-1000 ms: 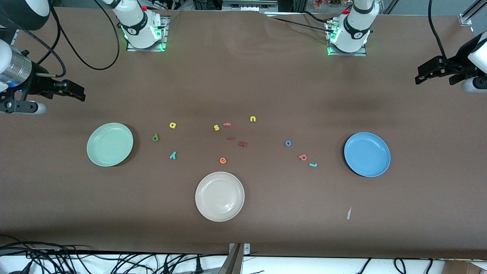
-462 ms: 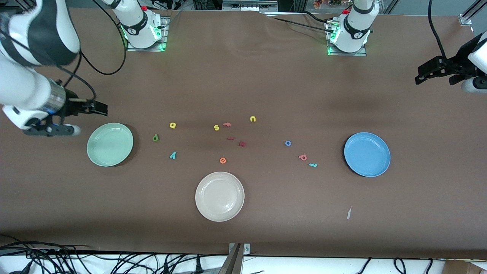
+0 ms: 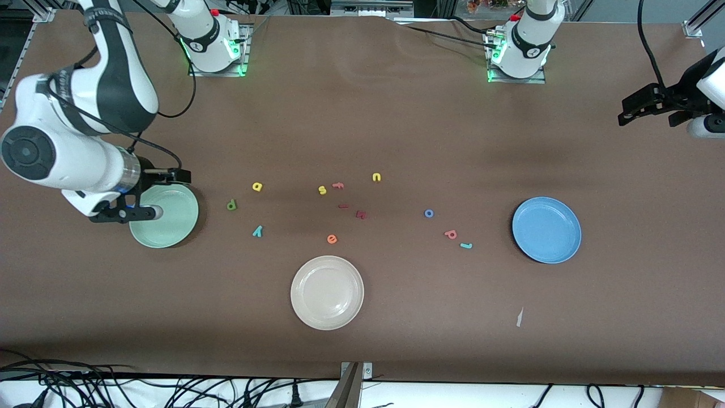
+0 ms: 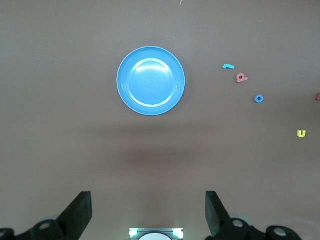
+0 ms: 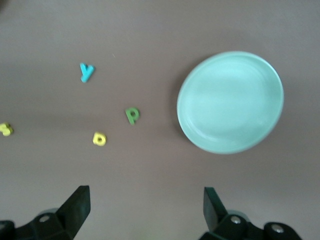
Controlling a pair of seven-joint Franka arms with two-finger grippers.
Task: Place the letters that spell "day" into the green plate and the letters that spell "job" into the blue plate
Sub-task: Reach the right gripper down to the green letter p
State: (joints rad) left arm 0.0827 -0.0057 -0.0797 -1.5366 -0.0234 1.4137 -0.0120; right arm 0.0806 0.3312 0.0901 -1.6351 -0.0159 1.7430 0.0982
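The olive "d" (image 3: 231,205) (image 5: 132,115), yellow "a" (image 3: 257,186) (image 5: 99,139) and teal "y" (image 3: 257,230) (image 5: 86,72) lie on the table beside the green plate (image 3: 170,229) (image 5: 230,102). My right gripper (image 3: 180,177) (image 5: 146,207) hangs open and empty over that plate's rim. The blue "o" (image 3: 429,213) (image 4: 259,98), pink "b" (image 3: 450,234) (image 4: 242,77) and teal "j" (image 3: 466,245) (image 4: 228,66) lie beside the blue plate (image 3: 546,230) (image 4: 151,80). My left gripper (image 3: 624,113) (image 4: 149,210) waits open, high at the left arm's end of the table.
A cream-white plate (image 3: 327,292) sits nearest the front camera. Mid-table lie a yellow "s" (image 3: 322,190), a yellow "n" (image 3: 376,177), an orange "e" (image 3: 332,239), a pink "f" (image 3: 338,185) and two dark red pieces (image 3: 361,215). A paper scrap (image 3: 519,317) lies near the blue plate.
My right arm has swung in from the table's end, carrying its open gripper over the green plate's rim. The left arm and all letters have stayed put.
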